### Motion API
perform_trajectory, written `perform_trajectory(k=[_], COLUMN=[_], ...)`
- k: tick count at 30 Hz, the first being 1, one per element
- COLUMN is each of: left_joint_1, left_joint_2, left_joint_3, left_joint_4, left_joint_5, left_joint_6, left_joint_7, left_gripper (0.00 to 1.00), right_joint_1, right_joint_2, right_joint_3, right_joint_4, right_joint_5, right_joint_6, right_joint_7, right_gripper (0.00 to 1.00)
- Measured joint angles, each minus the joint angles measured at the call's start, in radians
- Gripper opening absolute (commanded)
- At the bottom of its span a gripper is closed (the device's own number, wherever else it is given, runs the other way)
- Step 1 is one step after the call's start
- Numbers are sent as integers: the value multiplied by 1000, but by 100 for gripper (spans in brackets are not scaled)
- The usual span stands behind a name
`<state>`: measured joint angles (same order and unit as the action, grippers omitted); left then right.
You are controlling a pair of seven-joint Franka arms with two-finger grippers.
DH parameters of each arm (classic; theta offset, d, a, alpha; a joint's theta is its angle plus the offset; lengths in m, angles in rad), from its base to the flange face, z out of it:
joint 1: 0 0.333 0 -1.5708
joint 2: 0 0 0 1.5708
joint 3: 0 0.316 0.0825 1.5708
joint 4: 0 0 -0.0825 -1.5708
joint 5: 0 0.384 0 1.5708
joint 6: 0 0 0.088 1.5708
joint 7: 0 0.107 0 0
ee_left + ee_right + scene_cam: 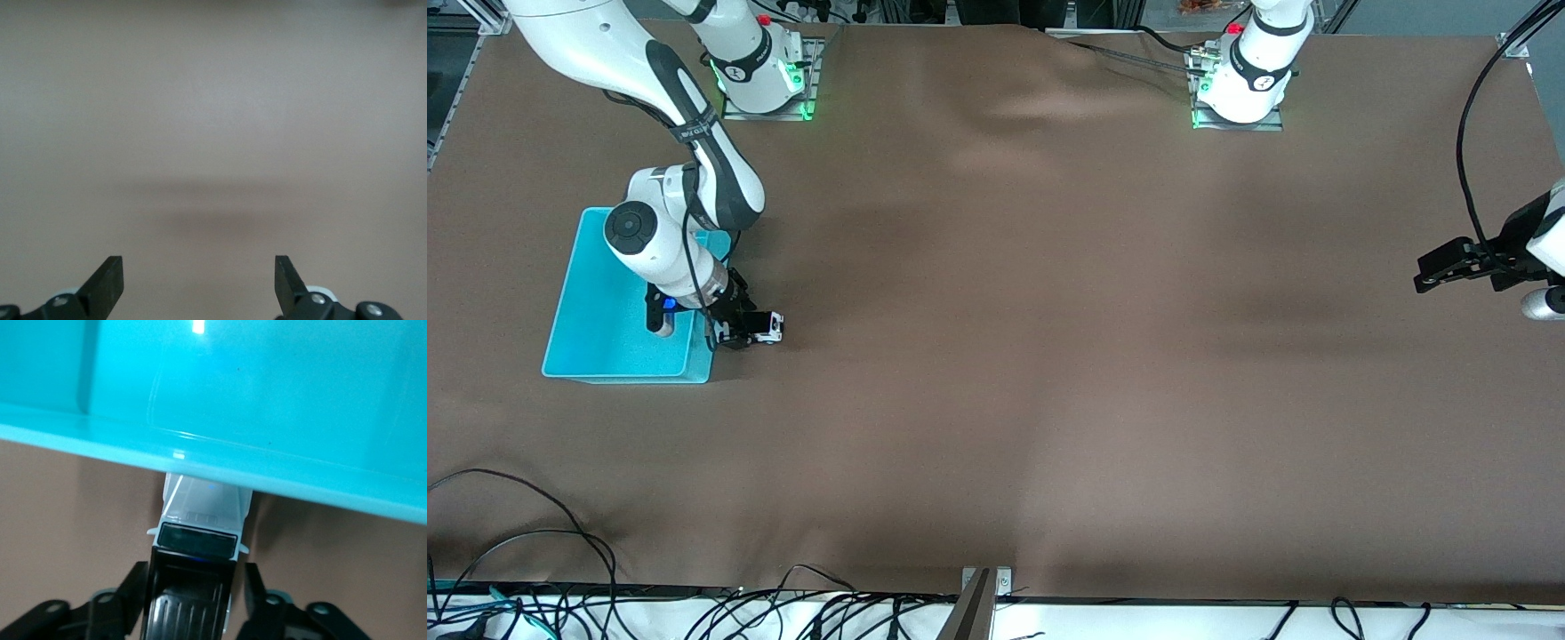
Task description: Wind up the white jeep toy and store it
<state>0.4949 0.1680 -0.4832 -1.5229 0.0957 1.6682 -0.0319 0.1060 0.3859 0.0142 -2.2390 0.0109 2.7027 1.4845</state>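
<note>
You are working with the right gripper down at the tabletop, right beside the bin at the right arm's end. Its fingers are flanking the jeep on both sides, and they are closing on it, but not yet gripping it. The jeep is sitting just outside the bin's wall, its nose pointing at the turquoise rim and tucked under that rim's edge as the wrist camera sees it. In the front view the jeep is showing as a small white shape between the fingers, beside the bin's nearer corner.

The left gripper is waiting over bare tabletop at the left arm's end, its fingers standing wide apart with nothing between them.

As for progress, you are looking at a jeep not yet stored: the bin seems to be holding nothing. Whether winding is done you cannot tell. What is remaining, at least, is lifting the jeep over the wall and releasing it inside
</note>
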Motion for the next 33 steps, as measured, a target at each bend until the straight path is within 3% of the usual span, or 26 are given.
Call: perform_trajectory(k=[9, 33], left_joint_1=[0, 0], left_joint_2=[0, 0], left_joint_3=[0, 0], left_joint_4=[0, 0], left_joint_5=[0, 0], left_joint_6=[0, 0], left_joint_7=[0, 0], left_gripper=[100, 100], right_joint_1=[0, 3], right_joint_2=[-3, -29], right_joint_3=[0, 10], right_joint_4=[1, 11], right_joint_5=[-1, -2], right_joint_6=[1, -22], right_joint_7=[19, 38], right_gripper=[38, 36])
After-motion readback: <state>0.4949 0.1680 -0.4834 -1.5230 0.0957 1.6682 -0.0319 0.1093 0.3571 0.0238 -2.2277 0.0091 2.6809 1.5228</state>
